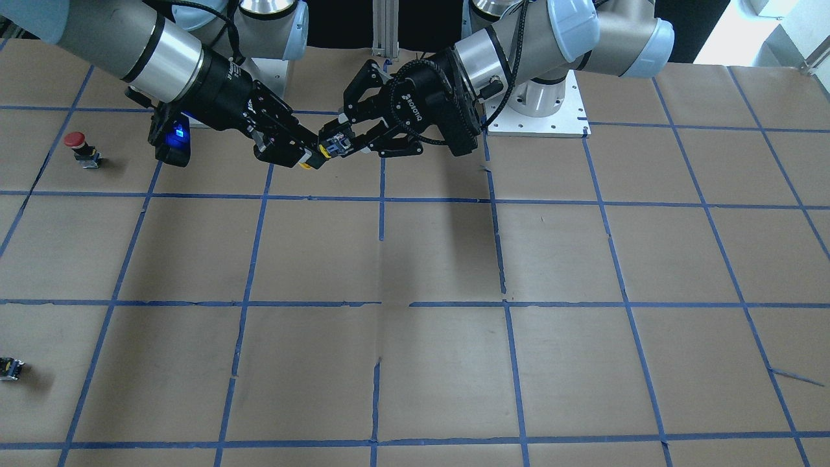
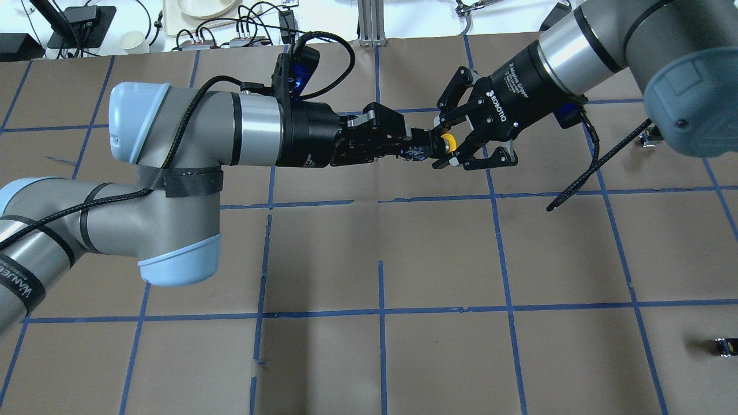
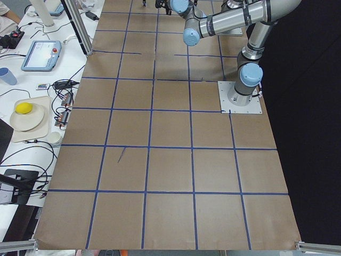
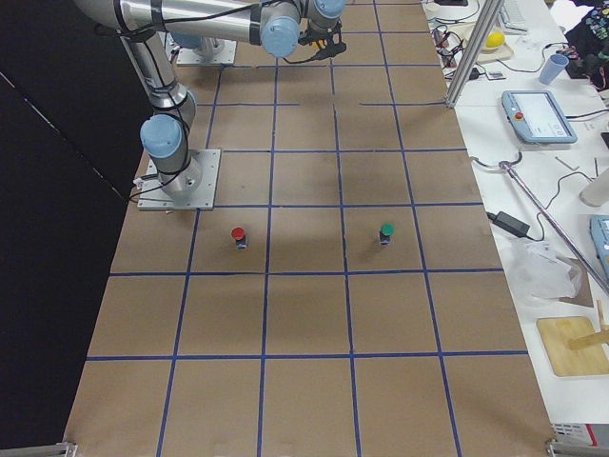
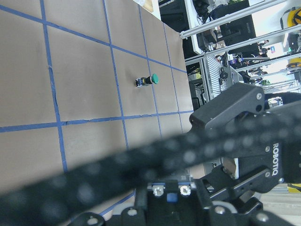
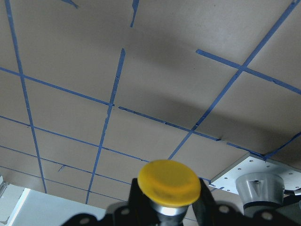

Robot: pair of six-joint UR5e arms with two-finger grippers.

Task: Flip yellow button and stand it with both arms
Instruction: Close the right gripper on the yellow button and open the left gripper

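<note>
While the yellow button [image 2: 447, 142] hangs in the air above the table [image 1: 441, 259], it lies on its side, with its cap toward the robot's right and its blocky base toward the robot's left. The left gripper [image 1: 342, 139] is clenched on that base. In the front-facing view its two fingers pinch the grey and blue block from opposite sides.

The right gripper [image 2: 445, 147] comes at the cap end. The right wrist view shows the yellow cap and its silver collar between two black fingertips [image 6: 135, 200]. They sit very close on either side, but I cannot tell whether they press on the button or merely bracket it.

The two grippers meet almost tip to tip. The left arm [image 2: 173, 132] reaches in from the overhead view's left, and the right arm [image 2: 599, 40] from its upper right. The arms' shadows fall on the brown paper below, which blue tape marks off in squares.

On the robot's right side of the table, well apart from the grippers, a red-capped button [image 1: 77, 144] stands upright. A green-capped button [image 4: 385, 231] sits farther out from the robot's base.
</note>
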